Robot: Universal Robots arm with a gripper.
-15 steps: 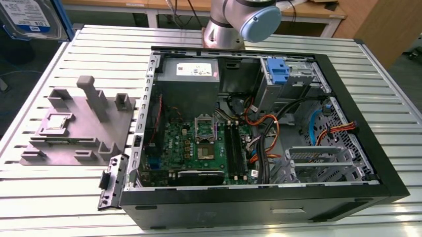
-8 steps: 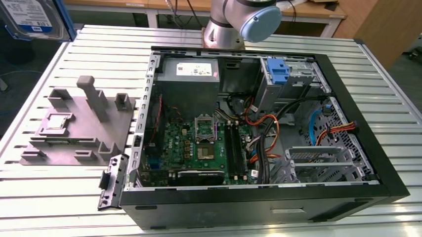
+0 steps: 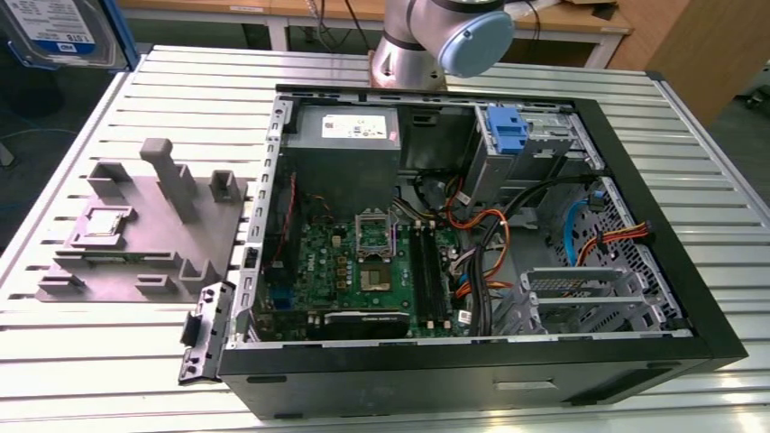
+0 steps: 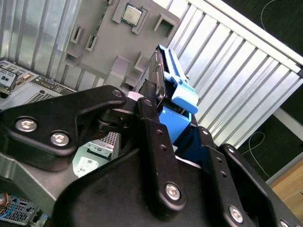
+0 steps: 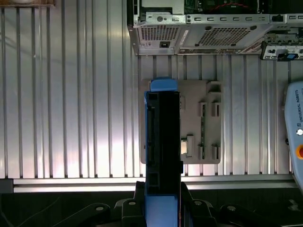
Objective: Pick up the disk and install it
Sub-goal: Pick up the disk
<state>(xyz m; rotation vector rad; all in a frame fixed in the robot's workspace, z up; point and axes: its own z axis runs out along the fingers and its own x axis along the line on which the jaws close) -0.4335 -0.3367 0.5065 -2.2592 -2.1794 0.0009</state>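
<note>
My gripper (image 4: 163,111) is shut on the disk (image 4: 182,94), its black fingers (image 4: 149,118) clamping the two flat faces. The blue carrier frame sticks out past the fingertips. In the first wrist view the disk (image 5: 163,137) shows edge-on, dark with blue ends, held in the gripper (image 5: 161,208) high above the table over the edge of the grey fixture plate (image 5: 199,123). In the exterior view the disk (image 3: 60,32), with its white-and-blue label, is at the top left corner, well apart from the open computer case (image 3: 673,298).
The grey fixture plate (image 3: 144,234) lies at the exterior view's left of the case, with a small square chip (image 3: 106,221) on it. A bare blue bracket (image 3: 511,135) sits in the case's upper drive bay. The arm's base (image 3: 421,45) stands behind the case. A pendant (image 5: 296,137) lies on the slatted table.
</note>
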